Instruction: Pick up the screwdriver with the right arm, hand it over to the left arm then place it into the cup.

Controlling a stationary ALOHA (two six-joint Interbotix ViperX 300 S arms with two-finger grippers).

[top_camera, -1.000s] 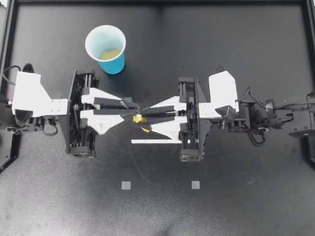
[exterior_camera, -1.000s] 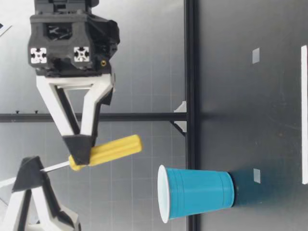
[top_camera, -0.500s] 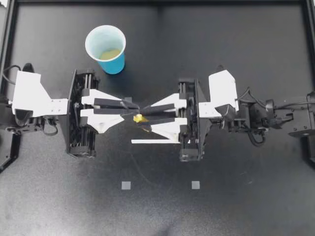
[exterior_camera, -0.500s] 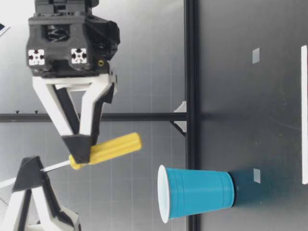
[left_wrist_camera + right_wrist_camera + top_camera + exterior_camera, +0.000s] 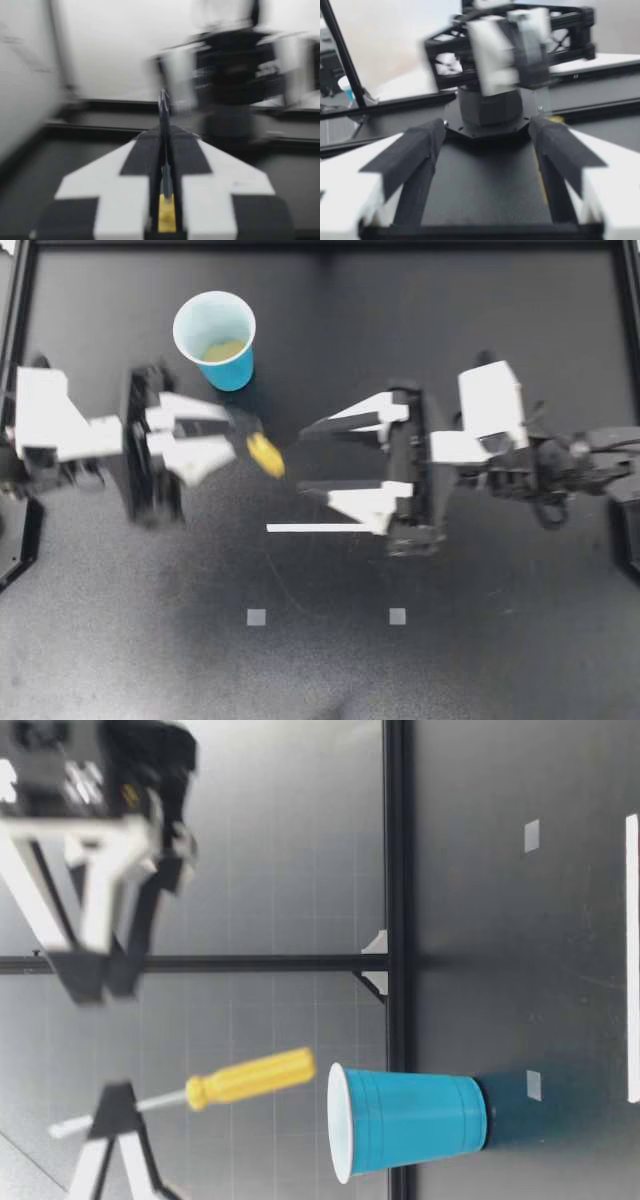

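Note:
The yellow-handled screwdriver (image 5: 265, 453) hangs in the air by its metal shaft, with my left gripper (image 5: 238, 430) shut on it; the handle sticks out past the fingertips. In the low view the screwdriver (image 5: 250, 1077) is tilted, handle down, just above and beside the rim of the blue cup (image 5: 405, 1120). The cup (image 5: 215, 340) stands upright at the back left. My right gripper (image 5: 305, 457) is open wide, apart from the screwdriver. In the left wrist view the shaft (image 5: 164, 107) shows between shut fingers. The right wrist view shows its open fingers (image 5: 417, 155) holding nothing.
A white strip (image 5: 315, 528) lies on the black table under the right gripper. Two small grey squares (image 5: 256, 617) (image 5: 397, 617) mark the front part of the table. A black frame (image 5: 320, 246) borders the table.
My right gripper opened, let go of the screwdriver and drew back to the right. My left arm pulled left and toward the cup, carrying the screwdriver.

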